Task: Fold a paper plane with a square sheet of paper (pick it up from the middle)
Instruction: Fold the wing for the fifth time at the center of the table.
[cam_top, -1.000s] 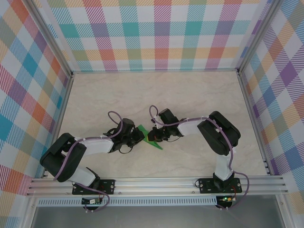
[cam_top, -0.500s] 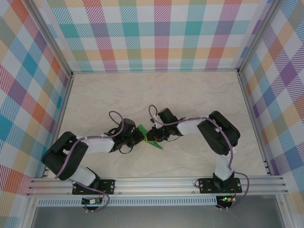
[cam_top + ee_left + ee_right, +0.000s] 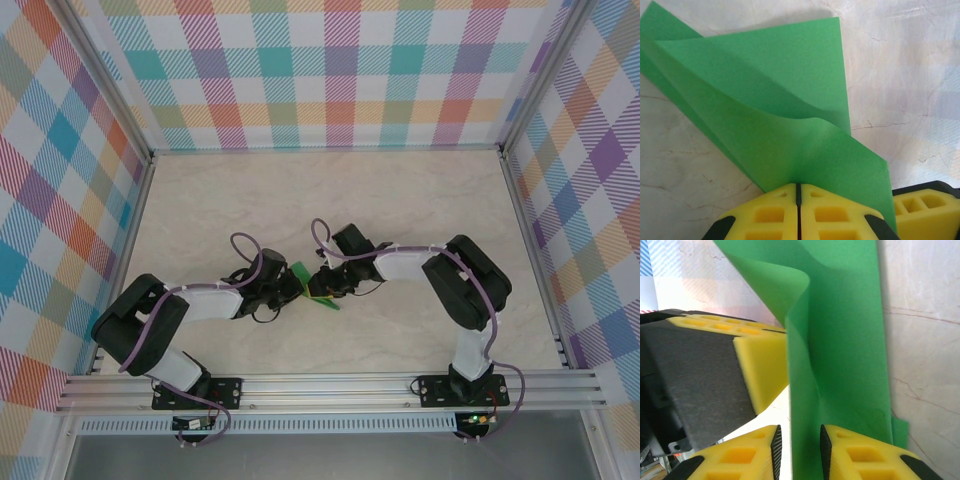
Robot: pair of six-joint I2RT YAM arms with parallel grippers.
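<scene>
- The pale marbled tabletop (image 3: 420,210) carries the work, and my two arms meet near its middle.
- The green sheet of paper (image 3: 775,95) is between my two pincers. It is partly folded: layers lie one over another along a long slanted crease, and one flap rises in a soft curve. I cannot tell if its far tip touches the tabletop.
- My left pincer (image 3: 798,192) is closed tight on the near edge of the sheet, and its yellow pads meet with no gap.
- My right pincer (image 3: 800,440) stands narrow and is not clamped. The sheet passes between its pads, and a thin gap shows at one side.
- I judge that the folding is about halfway, because no clear dart shape is there yet.
- For the next move, I think my right pincer must take a new hold on the loose flap and lay it along the crease. My left pincer must hold the sheet firm, and the move must be slow, because such thin paper buckles easily.
</scene>
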